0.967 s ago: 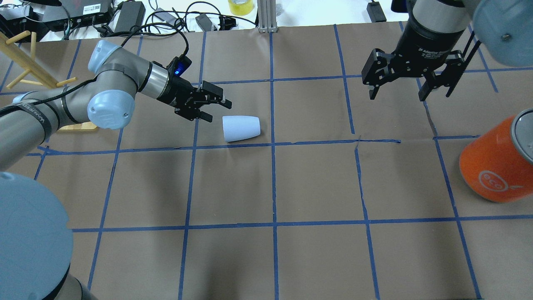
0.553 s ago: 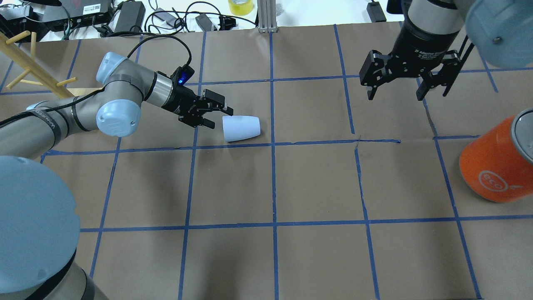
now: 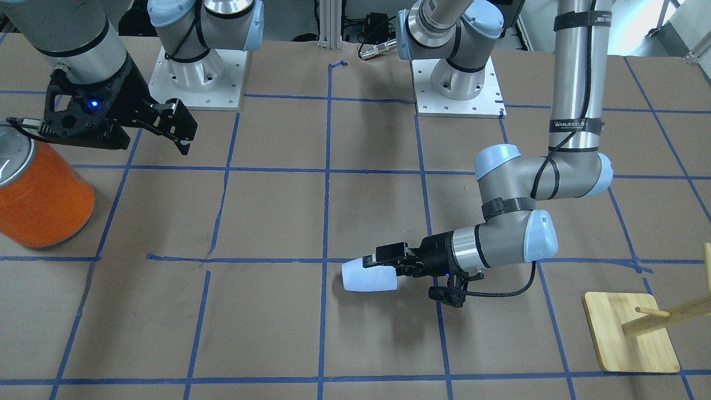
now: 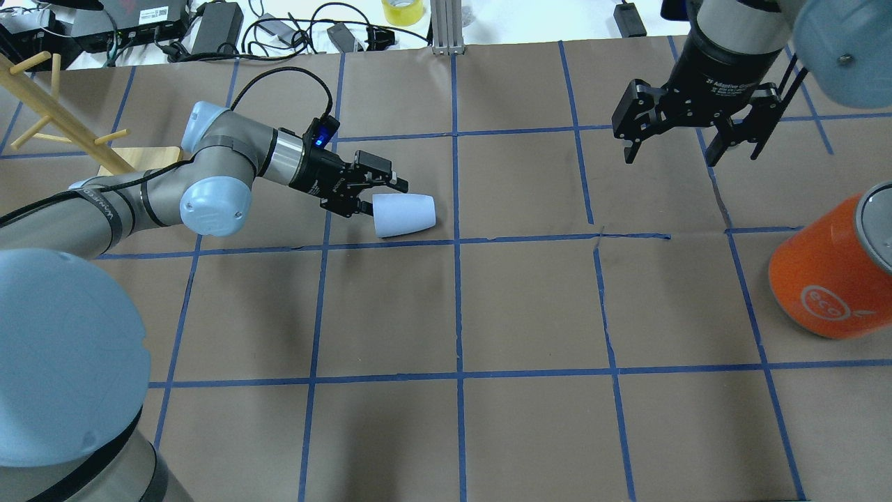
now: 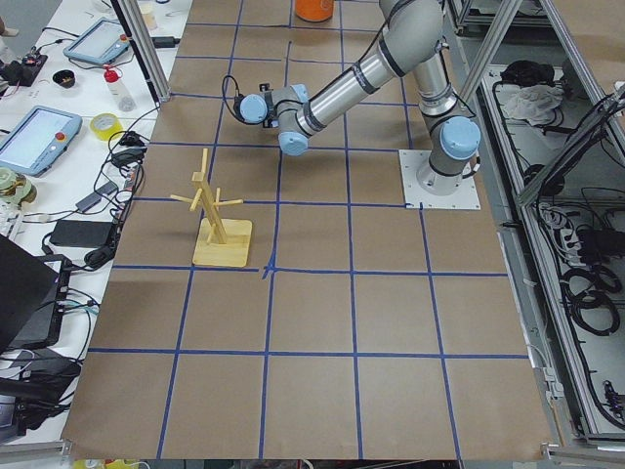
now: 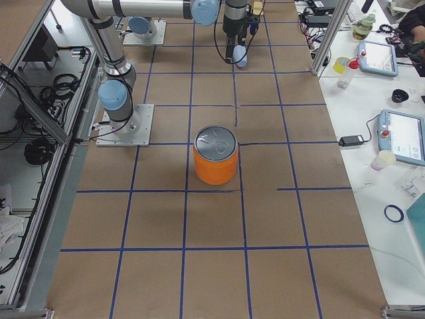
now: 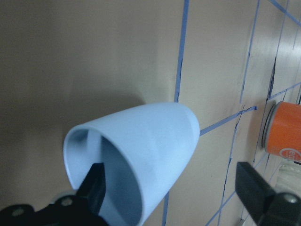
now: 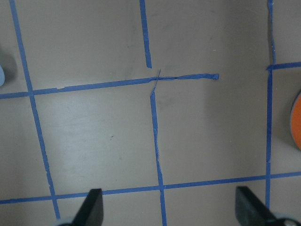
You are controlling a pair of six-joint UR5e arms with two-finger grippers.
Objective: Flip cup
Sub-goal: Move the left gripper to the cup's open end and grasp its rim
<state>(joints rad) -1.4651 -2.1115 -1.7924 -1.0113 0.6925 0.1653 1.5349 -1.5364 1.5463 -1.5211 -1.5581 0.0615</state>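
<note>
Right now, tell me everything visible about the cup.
The cup is a small, smooth, pale blue-lavender tumbler, plastic-looking, tapered, with no handle and a darker blue inside. It lies on its side on the brown-paper table, its closed narrow base toward the table's middle and its open mouth facing the left gripper. That gripper is open: one of its fingers sits at the mouth, the other outside, clear of the wall. Whether the finger touches cannot be told.

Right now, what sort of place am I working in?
Probably a robotics lab workcell: a paper-covered table gridded with blue tape, bolted robot base plates, and teach pendants on the side bench.
</note>
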